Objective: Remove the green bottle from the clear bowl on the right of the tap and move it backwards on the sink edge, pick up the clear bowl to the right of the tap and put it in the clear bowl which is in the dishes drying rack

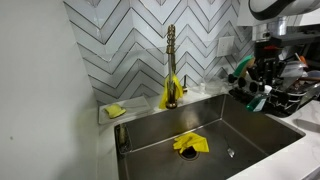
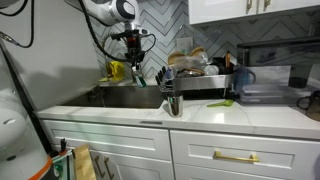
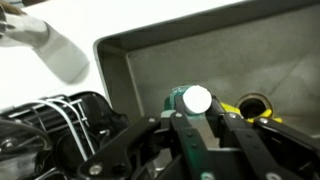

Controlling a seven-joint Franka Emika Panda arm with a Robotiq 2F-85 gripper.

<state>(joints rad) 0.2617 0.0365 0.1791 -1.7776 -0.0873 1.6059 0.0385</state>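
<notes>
Clamped shut on the green bottle [image 3: 178, 101], one gripper [image 3: 200, 120] finger on each side, white cap toward the wrist camera. Held up in the air by the back corner of the sink [image 1: 150, 135], off to the side of the tap [image 1: 171, 60]. Lots of open room down in the sink, only a yellow cloth [image 1: 190, 143] and a silver spoon on the bottom, but close to the black dish rack [image 3: 60, 130] on one side.

The arm [image 2: 108, 10] bends down from up high, and its gripper [image 2: 133, 60] points down with both fingers [image 3: 245, 140] squeezed tight on the green bottle [image 3: 194, 99].
</notes>
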